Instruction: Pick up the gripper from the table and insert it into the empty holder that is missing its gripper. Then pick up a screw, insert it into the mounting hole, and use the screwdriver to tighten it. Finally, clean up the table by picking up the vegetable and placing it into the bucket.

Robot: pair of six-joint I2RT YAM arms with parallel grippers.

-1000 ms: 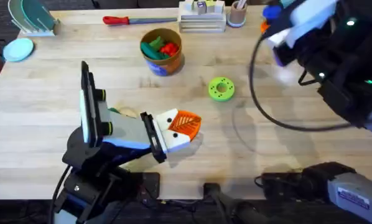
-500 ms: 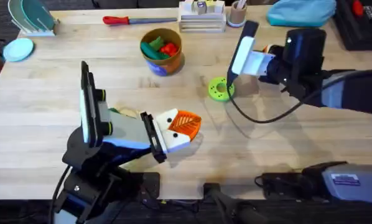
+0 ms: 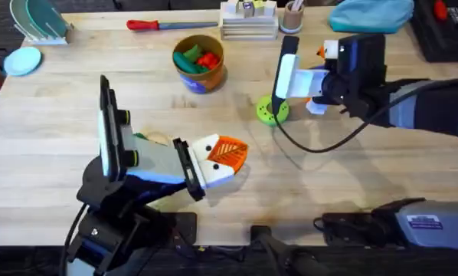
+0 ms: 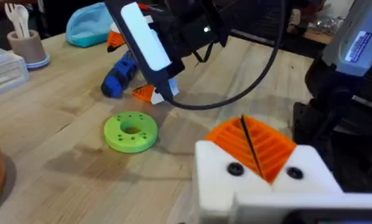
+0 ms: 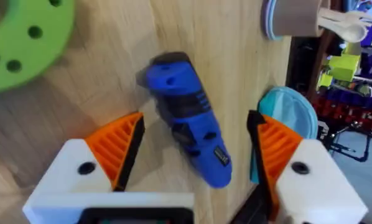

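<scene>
My left gripper rests near the table's middle, shut. Its white holder carries two orange ribbed pads pressed together, with dark screw heads in the mounts. My right gripper is open and low over the table just right of the green ring. It straddles the blue screwdriver, which lies flat between its orange pads. That screwdriver also shows in the left wrist view. The vegetable lies beside the left arm. The bucket stands behind, holding green and red toys.
A flat green ring lies between the two grippers. A red-handled file, a tray stack and a cup line the far edge. A blue cloth sits far right. The right arm's cable loops over the table.
My right arm swung in from the far right and came down beside the green ring, settling over the blue screwdriver. The left arm has not moved.
</scene>
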